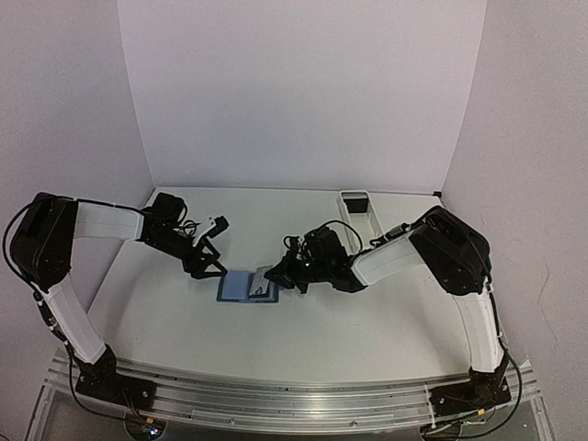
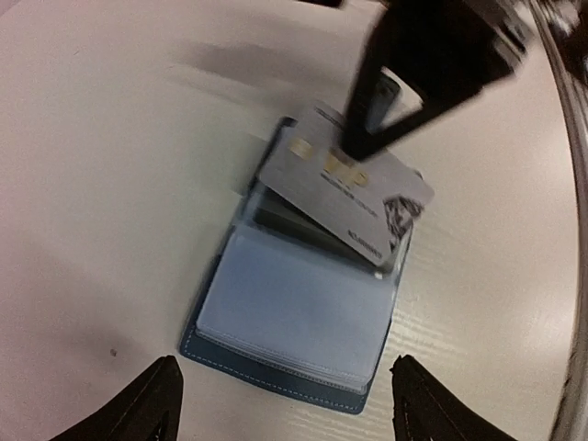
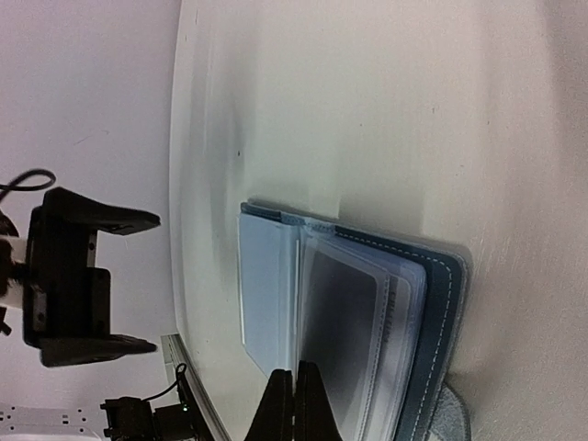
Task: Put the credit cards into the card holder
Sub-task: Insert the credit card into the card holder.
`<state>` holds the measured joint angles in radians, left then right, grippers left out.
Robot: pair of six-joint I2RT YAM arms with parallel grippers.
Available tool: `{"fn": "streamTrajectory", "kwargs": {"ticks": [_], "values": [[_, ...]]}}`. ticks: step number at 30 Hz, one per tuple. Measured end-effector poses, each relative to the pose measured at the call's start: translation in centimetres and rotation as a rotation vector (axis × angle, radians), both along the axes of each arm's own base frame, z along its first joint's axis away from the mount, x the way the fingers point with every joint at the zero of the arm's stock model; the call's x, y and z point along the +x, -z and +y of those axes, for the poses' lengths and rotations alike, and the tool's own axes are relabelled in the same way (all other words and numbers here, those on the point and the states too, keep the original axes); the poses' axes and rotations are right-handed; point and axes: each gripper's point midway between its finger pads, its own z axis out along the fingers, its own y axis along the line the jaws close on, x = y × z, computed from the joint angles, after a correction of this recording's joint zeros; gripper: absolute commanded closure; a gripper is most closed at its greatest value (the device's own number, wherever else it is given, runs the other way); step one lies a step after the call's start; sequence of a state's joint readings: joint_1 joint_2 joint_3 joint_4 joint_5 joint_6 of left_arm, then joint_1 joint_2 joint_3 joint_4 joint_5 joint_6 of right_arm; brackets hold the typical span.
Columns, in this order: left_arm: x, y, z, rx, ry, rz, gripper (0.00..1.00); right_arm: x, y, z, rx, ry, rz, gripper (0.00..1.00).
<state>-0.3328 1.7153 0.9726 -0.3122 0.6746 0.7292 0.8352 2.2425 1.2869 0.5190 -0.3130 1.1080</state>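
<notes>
On the table [image 1: 184,322] there's one blue card holder [image 2: 285,331] lying open. I count two cards on the half of the holder nearer the right arm. One is a silver-grey chip card [image 2: 340,188] sitting skewed on top, and a darker card [image 2: 289,223] pokes out under it. One white tray [image 1: 355,194] sits well behind the holder. The left gripper [image 3: 133,281] hangs just beside the holder, fingers spread wide with nothing in them. The right gripper [image 3: 294,386] is squeezed tight, tips against the grey card. Honestly can't tell if it's actually pinching it. The left wrist view is blurry, the card print is unreadable, and the dark card is mostly covered.
</notes>
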Motion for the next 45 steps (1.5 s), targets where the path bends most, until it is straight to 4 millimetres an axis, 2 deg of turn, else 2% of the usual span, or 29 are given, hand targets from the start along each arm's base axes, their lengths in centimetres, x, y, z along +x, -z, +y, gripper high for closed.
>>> {"fn": "streamTrajectory", "kwargs": {"ticks": [2, 5, 8, 11, 16, 22, 24, 27, 28, 29, 30, 31, 36, 40, 45], "values": [[1.2, -1.2, -0.2, -0.071, -0.15, 0.121, 0.15, 0.2, -0.2, 0.0, 0.005, 0.005, -0.008, 1.0], [1.3, -1.2, 0.2, -0.124, -0.341, 0.324, 0.08, 0.2, -0.1, 0.0, 0.007, 0.006, -0.01, 1.0], [0.6, 0.0, 0.9, -0.153, -0.536, 0.562, 0.05, 0.2, 0.5, 0.1, 0.012, 0.002, -0.011, 1.0], [-1.4, 2.9, 1.8, -0.142, -0.702, 0.801, 0.01, 0.0, 1.8, -0.1, 0.004, 0.001, -0.004, 1.0], [-2.2, 2.9, 1.2, -0.238, -0.771, 0.965, 0.0, 0.0, 1.8, -0.2, 0.027, 0.0, -0.027, 1.0], [-2.8, 2.7, 0.0, -0.369, -0.732, 1.011, 0.01, -0.1, 2.3, -0.2, 0.069, -0.007, -0.05, 1.0], [-3.1, 2.6, -0.5, -0.406, -0.713, 1.011, 0.05, -0.2, 2.3, -0.2, 0.079, -0.01, -0.056, 1.0], [-3.4, 2.7, -0.9, -0.435, -0.699, 1.0, 0.18, -0.2, 2.2, -0.1, 0.095, -0.014, -0.062, 1.0], [-3.4, 2.8, -1.0, -0.439, -0.694, 0.996, 0.26, -0.2, 2.2, 0.0, 0.099, -0.016, -0.064, 1.0], [-3.5, 3.0, -1.2, -0.44, -0.688, 0.992, 0.28, -0.3, 2.2, 0.0, 0.101, -0.017, -0.066, 1.0], [-3.5, 3.0, -1.3, -0.444, -0.686, 0.994, 0.42, -0.2, 2.2, 0.0, 0.102, -0.018, -0.067, 1.0], [-3.4, 3.3, -1.4, -0.442, -0.684, 0.99, 0.51, -0.2, 2.1, 0.0, 0.104, -0.018, -0.068, 1.0], [-3.3, 4.9, -1.3, -0.419, -0.726, 1.002, 0.83, -0.3, 2.1, 0.1, 0.107, -0.021, -0.07, 1.0], [-3.3, 5.7, -1.0, -0.402, -0.758, 1.013, 0.97, -0.3, 2.0, 0.0, 0.113, -0.028, -0.079, 1.0], [-3.3, 6.1, -0.9, -0.389, -0.775, 1.021, 1.0, -0.4, 1.9, -0.3, 0.125, -0.064, -0.084, 1.0]]}}
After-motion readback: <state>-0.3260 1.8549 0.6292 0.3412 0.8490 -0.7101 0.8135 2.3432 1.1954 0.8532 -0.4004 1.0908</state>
